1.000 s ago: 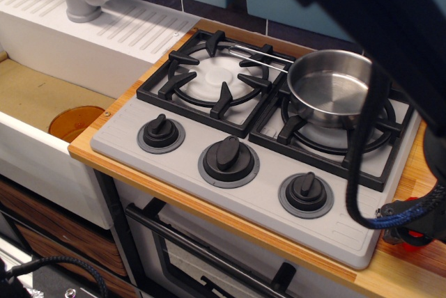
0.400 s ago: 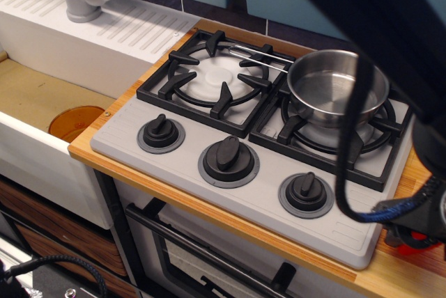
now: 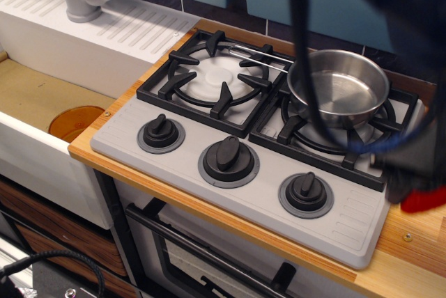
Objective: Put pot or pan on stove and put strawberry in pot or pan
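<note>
Pan [image 3: 339, 88] sitting on right burner of stove [image 3: 244, 152]. Our gripper [image 3: 417, 186] blurring over strawberry [image 3: 424, 200], grip unclear, can't tell. Pan lying at 11 o'clock from gripper.

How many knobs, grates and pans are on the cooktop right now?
Knobs: 3, at left, middle and right
Grates: 2, left and right
Pans: 1, the saucepan on the right grate
Total: 6
</note>
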Motion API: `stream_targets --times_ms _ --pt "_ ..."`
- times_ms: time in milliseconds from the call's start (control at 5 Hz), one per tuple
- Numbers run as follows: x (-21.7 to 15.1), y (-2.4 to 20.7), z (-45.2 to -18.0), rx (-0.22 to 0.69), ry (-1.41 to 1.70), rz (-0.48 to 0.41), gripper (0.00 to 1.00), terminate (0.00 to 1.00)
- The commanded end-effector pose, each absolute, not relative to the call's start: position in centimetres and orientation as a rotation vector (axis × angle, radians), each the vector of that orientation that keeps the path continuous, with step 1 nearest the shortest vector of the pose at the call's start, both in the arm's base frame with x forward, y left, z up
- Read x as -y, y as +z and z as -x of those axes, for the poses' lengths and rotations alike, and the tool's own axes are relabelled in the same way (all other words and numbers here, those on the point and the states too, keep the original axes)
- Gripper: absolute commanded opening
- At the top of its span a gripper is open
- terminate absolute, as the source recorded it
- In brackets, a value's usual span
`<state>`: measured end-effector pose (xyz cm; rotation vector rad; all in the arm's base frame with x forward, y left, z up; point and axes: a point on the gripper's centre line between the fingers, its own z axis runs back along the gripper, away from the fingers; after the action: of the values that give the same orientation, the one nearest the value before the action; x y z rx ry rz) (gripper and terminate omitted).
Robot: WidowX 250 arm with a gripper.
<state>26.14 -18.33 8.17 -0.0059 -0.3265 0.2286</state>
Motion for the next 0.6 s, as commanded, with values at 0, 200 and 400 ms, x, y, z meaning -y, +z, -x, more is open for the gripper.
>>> stream_targets --times_ms 0,200,400 --pt "14.0 13.6 -32.1 0.41 0.168 0.047 0.0 0.0" --pt "10.8 13.3 -34.6 0.43 0.138 0.028 0.0 0.0" --pt "8.0 12.5 -36.3 0.436 0.104 0.04 0.0 0.0"
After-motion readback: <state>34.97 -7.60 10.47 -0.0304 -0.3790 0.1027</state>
